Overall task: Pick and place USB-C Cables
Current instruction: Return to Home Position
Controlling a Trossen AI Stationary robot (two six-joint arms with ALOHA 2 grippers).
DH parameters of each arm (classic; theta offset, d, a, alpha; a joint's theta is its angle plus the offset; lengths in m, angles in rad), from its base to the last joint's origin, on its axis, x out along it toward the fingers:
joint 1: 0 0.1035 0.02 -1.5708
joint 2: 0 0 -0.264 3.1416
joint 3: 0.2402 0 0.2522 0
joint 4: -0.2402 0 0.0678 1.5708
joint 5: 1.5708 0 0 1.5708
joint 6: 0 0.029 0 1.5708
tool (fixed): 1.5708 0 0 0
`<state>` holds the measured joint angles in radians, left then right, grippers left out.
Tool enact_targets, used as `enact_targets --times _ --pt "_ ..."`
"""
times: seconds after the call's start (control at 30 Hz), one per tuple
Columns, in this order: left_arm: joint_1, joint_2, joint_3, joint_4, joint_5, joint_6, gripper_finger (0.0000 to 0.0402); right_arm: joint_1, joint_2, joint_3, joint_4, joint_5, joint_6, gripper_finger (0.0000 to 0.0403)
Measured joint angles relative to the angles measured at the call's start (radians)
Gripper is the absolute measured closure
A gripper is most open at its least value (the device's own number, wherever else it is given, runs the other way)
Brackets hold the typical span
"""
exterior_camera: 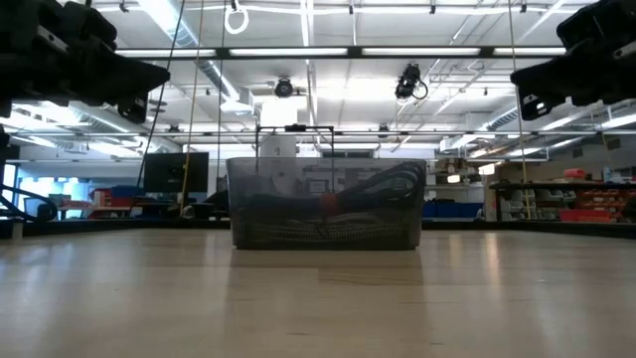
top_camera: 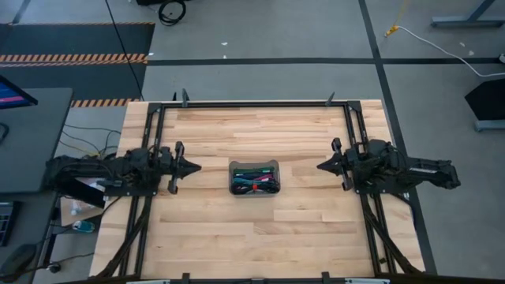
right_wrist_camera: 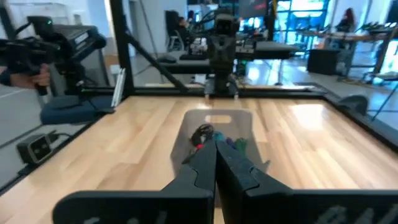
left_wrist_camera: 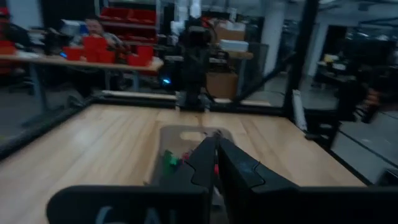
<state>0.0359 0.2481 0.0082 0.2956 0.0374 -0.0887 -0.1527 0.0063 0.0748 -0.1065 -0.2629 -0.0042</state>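
Several short coloured USB-C cables [top_camera: 254, 180] lie bundled inside a translucent grey tray [top_camera: 233, 168] at the middle of the wooden table; green and red ones show in the left wrist view [left_wrist_camera: 169, 159], and the tray's wall stands across the low view [exterior_camera: 248, 214]. My left gripper [top_camera: 197, 166] hovers shut and level to the tray's left, pointing at it, with nothing in it. My right gripper [top_camera: 319, 166] hovers shut and level to the tray's right, also pointing at it and holding nothing. Both hang above the table [exterior_camera: 154, 75] [exterior_camera: 522, 80].
Black frame rails [top_camera: 252, 103] run along the table's far edge and down both sides beside the arms. Bare wood lies in front of and behind the tray. People and workbenches show in the room beyond the table.
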Motion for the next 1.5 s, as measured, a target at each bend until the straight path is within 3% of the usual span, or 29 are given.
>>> enact_targets --times 0.27,0.57,0.87,0.97,1.13,1.5 --pt "0.076 0.0 0.0 -0.002 0.0 0.003 0.0377 -0.022 0.0 0.003 -0.049 0.107 0.028 0.0391" --pt "0.076 0.0 -0.001 -0.008 0.015 0.001 0.0377 0.0 0.0 0.003 -0.081 0.08 0.036 0.0391" --pt "0.076 0.0 -0.001 -0.008 0.053 -0.005 0.0377 0.1 0.0 0.003 -0.073 0.055 0.054 0.0391" --pt "0.076 0.0 -0.001 -0.008 0.054 -0.005 0.0377 0.151 0.001 0.0 -0.073 0.096 0.068 0.0391" --pt "0.076 0.0 -0.001 -0.008 0.054 -0.004 0.0377 0.233 0.001 -0.005 -0.067 0.269 0.052 0.0391" --pt "0.076 0.0 -0.002 -0.009 0.054 -0.004 0.0377 0.291 0.003 -0.006 -0.067 0.274 0.046 0.0391"
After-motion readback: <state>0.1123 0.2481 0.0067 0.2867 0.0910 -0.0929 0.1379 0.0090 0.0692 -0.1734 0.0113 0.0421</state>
